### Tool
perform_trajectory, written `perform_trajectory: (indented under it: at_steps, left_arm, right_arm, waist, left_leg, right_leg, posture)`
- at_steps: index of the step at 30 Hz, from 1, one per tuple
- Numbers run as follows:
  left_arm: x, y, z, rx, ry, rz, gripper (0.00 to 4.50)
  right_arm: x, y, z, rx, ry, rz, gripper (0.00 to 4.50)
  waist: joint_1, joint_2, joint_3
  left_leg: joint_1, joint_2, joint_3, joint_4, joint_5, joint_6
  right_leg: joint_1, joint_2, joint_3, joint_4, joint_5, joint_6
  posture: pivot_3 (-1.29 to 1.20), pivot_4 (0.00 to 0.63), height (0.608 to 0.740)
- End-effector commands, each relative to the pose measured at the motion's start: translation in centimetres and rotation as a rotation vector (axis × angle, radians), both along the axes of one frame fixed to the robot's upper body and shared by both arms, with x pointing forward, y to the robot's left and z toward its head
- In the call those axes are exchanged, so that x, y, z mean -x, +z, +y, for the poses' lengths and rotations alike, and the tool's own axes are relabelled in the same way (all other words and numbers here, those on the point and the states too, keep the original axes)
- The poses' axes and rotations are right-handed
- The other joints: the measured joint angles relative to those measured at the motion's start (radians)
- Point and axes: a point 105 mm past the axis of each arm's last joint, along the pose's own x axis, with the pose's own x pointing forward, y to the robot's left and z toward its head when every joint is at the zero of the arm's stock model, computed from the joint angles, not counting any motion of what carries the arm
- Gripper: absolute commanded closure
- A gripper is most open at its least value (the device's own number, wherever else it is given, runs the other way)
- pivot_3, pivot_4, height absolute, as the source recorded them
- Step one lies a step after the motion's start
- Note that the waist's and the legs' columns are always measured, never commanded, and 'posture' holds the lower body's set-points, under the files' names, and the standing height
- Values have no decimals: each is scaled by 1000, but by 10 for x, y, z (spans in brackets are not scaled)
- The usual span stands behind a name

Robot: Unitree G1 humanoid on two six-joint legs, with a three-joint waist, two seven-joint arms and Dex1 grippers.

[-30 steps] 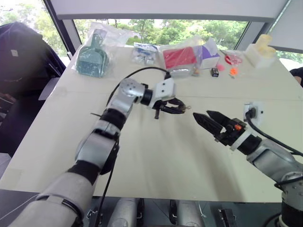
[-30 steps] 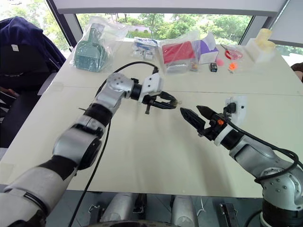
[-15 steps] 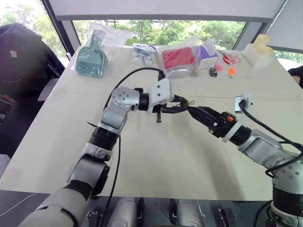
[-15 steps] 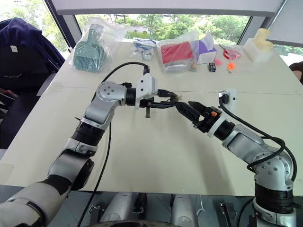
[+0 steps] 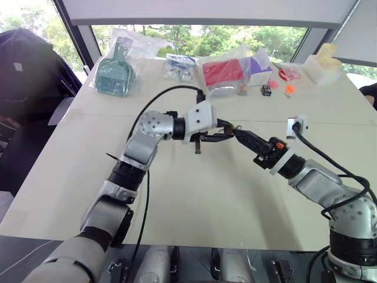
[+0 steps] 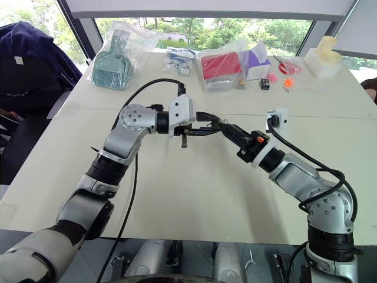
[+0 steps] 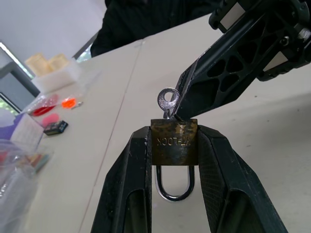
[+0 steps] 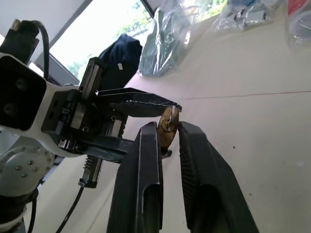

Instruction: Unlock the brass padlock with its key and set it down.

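Above a pale table [image 5: 194,200], the left gripper [image 7: 173,138] clamps a small brass padlock [image 7: 174,142]; the right gripper [image 8: 167,127] is beside its thin silvery key [image 7: 168,101]. Bagged items [image 5: 227,73] lie far behind.

You can read one marking: stamped letters on the brass padlock [image 7: 174,141], upside down in the left wrist view, apparently "YT-LOCK", though the first letters are unclear.

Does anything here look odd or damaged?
Only the padlock: its brass face is dark and blotchy, as if tarnished. Otherwise fine: the left pincer grips it above the table, key inserted.
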Motion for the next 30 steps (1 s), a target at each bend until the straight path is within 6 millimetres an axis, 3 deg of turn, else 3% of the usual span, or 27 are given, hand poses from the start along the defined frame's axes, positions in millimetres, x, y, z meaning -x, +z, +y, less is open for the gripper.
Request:
perform_trajectory:
  at_steps: [1, 8, 16, 20, 23, 28, 29, 30]
  left_arm:
    - [9, 13, -4, 25, -40, -69, 3799]
    - [11, 10, -3, -1, -42, -139, 3799]
    - [5, 7, 4, -61, -33, -292, 3799]
    - [4, 9, 4, -50, -25, -299, 3799]
    - [3, 10, 4, -48, -23, -307, 3799]
    - [3, 14, 3, -37, -18, -331, 3799]
    - [3, 15, 3, -34, -18, -335, 3799]
    - [3, 16, 3, -32, -18, -343, 3799]
  right_arm:
    - [1, 12, -1, -40, -10, -41, 4409]
    - [-1, 11, 1, -48, -30, -43, 4409]
    - [-4, 5, -4, -7, -65, -29, 747]
    - [-3, 6, -3, -17, -51, -32, 747]
    - [-3, 5, -3, -24, -55, -26, 1665]
    - [-2, 3, 0, -24, -33, -15, 4151]
    - [-2, 2, 1, -19, -31, -11, 4435]
    - [-2, 2, 1, -18, -29, -9, 4435]
  waist:
    - [1, 0, 0]
    - [-1, 0, 0]
    - [0, 0, 0]
    - [0, 0, 0]
    - [0, 0, 0]
    - [-1, 0, 0]
    - [0, 0, 0]
    - [0, 0, 0]
  left_leg:
    - [0, 0, 0, 0, 0, 0]
    - [0, 0, 0, 0, 0, 0]
    - [0, 0, 0, 0, 0, 0]
    - [0, 0, 0, 0, 0, 0]
    - [0, 0, 0, 0, 0, 0]
    - [0, 0, 0, 0, 0, 0]
    - [0, 0, 0, 0, 0, 0]
    - [0, 0, 0, 0, 0, 0]
  right_leg:
    - [0, 0, 0, 0, 0, 0]
    - [0, 0, 0, 0, 0, 0]
    - [0, 0, 0, 0, 0, 0]
    - [0, 0, 0, 0, 0, 0]
    - [0, 0, 0, 0, 0, 0]
    - [0, 0, 0, 0, 0, 0]
    - [0, 0, 0, 0, 0, 0]
    - [0, 0, 0, 0, 0, 0]
  posture:
    - [0, 150, 735]
    - [0, 150, 735]
    - [0, 150, 735]
    - [0, 150, 735]
    - [0, 150, 735]
    - [0, 150, 735]
    - [0, 150, 735]
    - [0, 150, 735]
